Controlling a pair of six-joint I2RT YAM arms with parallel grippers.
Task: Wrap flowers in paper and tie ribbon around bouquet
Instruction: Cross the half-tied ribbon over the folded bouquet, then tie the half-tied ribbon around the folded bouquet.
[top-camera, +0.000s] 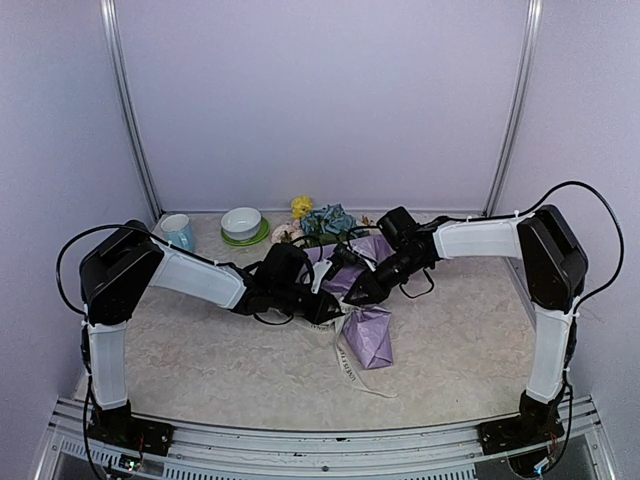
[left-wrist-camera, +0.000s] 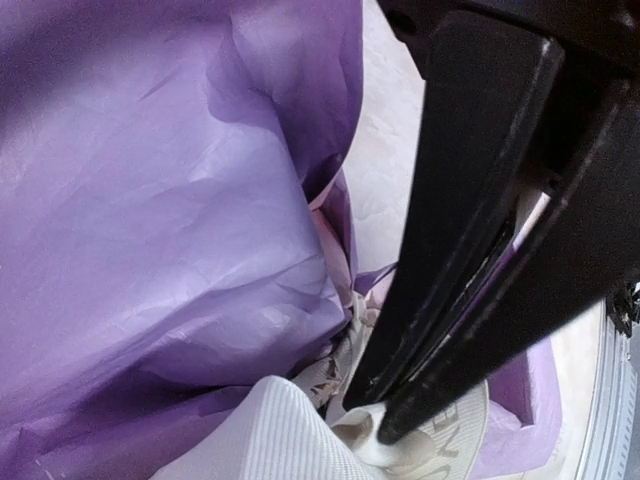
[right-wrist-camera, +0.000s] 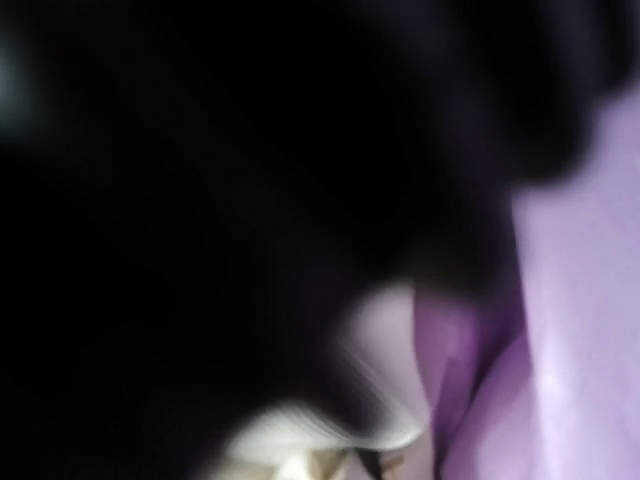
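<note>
The bouquet lies in the middle of the table. Its flowers (top-camera: 322, 220) point toward the back wall, yellow, blue and pale pink heads showing. The lilac paper (top-camera: 368, 335) bunches around the stems and fills the left wrist view (left-wrist-camera: 170, 200). The cream ribbon (top-camera: 356, 376) trails from the paper toward the front edge. My left gripper (top-camera: 335, 307) is at the bundle's waist, its jaws (left-wrist-camera: 372, 420) shut on a lettered loop of ribbon (left-wrist-camera: 440, 445). My right gripper (top-camera: 355, 288) presses in from the right, right against the left one. Its own view is dark and blurred, showing only paper (right-wrist-camera: 580, 300) and a pale band of ribbon (right-wrist-camera: 300, 440).
A white bowl on a green saucer (top-camera: 243, 224) and a pale blue mug (top-camera: 177, 231) stand at the back left. The flower heads lie close to the back wall. Metal rails (top-camera: 320, 440) run along the front edge between the arm bases.
</note>
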